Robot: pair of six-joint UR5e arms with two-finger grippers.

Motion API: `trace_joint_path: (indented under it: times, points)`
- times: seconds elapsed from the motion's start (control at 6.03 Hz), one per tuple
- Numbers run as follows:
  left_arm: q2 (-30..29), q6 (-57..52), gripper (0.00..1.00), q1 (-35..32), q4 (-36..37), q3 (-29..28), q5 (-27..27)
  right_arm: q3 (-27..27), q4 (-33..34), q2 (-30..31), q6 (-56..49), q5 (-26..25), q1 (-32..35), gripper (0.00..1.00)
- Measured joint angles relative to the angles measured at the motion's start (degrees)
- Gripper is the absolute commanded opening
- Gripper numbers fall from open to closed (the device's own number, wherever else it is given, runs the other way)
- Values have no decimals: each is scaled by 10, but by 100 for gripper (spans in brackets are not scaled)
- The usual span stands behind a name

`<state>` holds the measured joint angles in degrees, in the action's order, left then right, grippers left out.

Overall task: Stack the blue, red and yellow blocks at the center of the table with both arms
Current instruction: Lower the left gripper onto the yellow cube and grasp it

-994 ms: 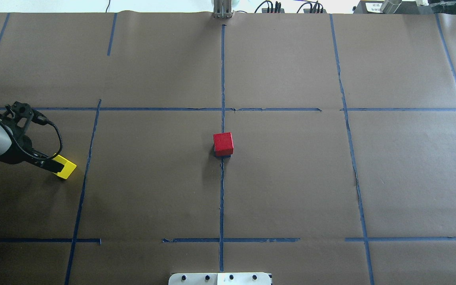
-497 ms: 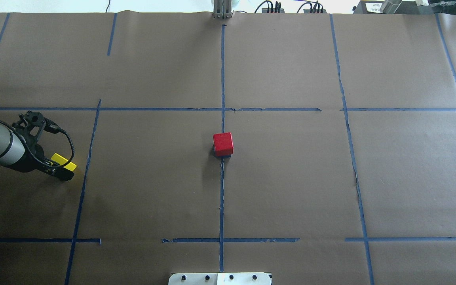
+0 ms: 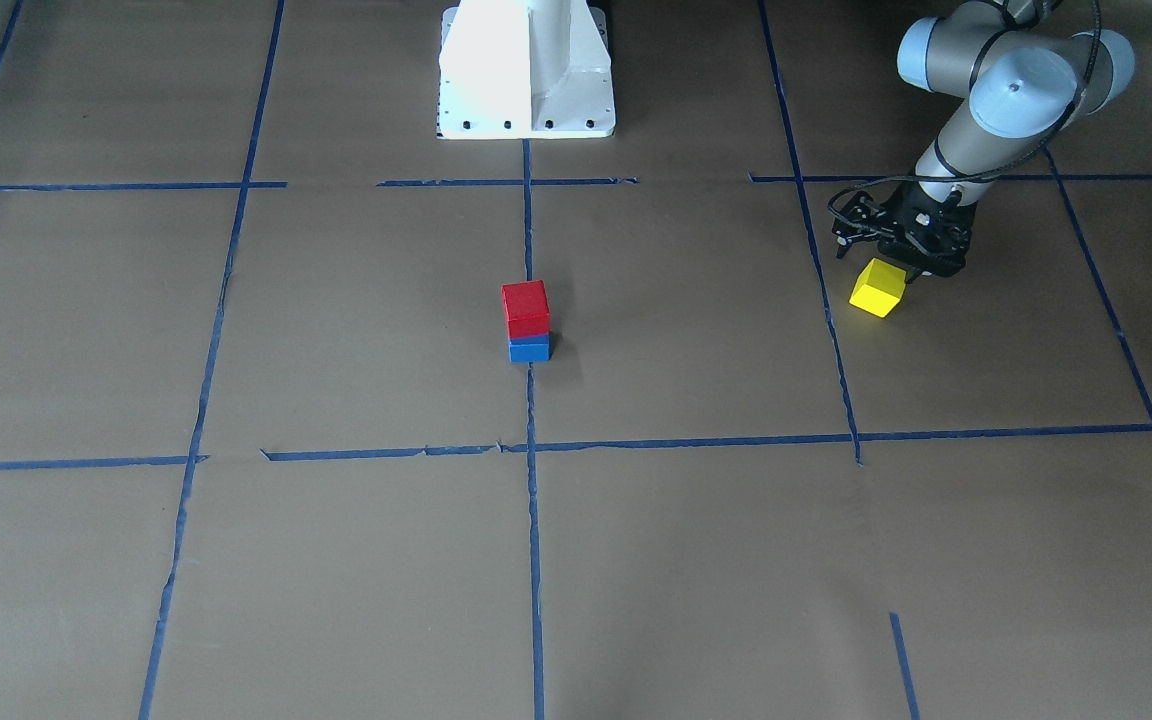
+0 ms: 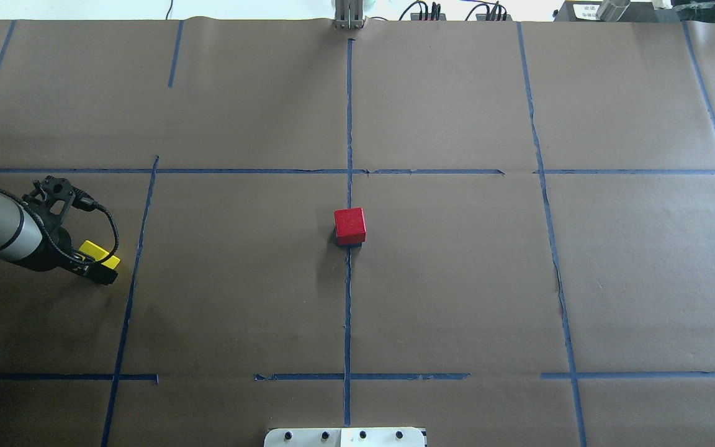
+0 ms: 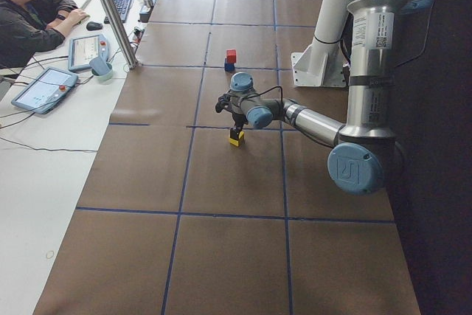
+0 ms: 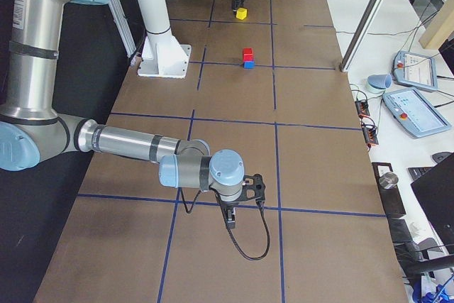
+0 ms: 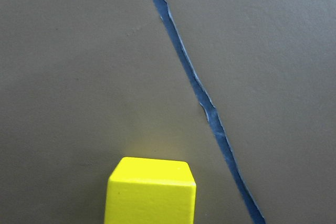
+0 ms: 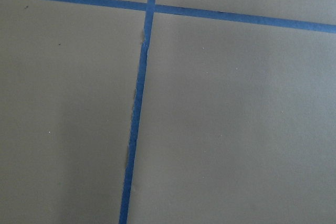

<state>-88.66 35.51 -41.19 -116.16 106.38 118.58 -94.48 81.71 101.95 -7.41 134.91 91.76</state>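
Observation:
A red block [image 3: 526, 308] sits on a blue block [image 3: 529, 349] at the table's centre; from overhead the red block [image 4: 350, 225] hides nearly all of the blue one. A yellow block [image 4: 98, 252] rests on the table at my far left. My left gripper [image 4: 98, 268] is low over it, and the jaws look open around it. The left wrist view shows the yellow block [image 7: 151, 192] at its bottom edge, with no fingers in view. My right gripper [image 6: 230, 221] shows only in the exterior right view, low over bare table, and I cannot tell its state.
Blue tape lines [image 4: 348, 310] divide the brown paper table cover. The white robot base [image 3: 526, 70] stands at the table's near edge. An operator [image 5: 33, 12] sits at a side desk with tablets. A metal post [image 5: 110, 12] stands at the far edge.
My left gripper has moved right, over the yellow block, and now covers more of it. The yellow block and the red-on-blue stack have not moved.

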Motion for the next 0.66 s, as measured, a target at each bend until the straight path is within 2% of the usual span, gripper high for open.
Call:
trace_joint_path:
  times: [0.66]
  points:
    - [1, 0, 100, -8, 2, 6, -1, 0, -1, 0, -1, 0, 0, 100]
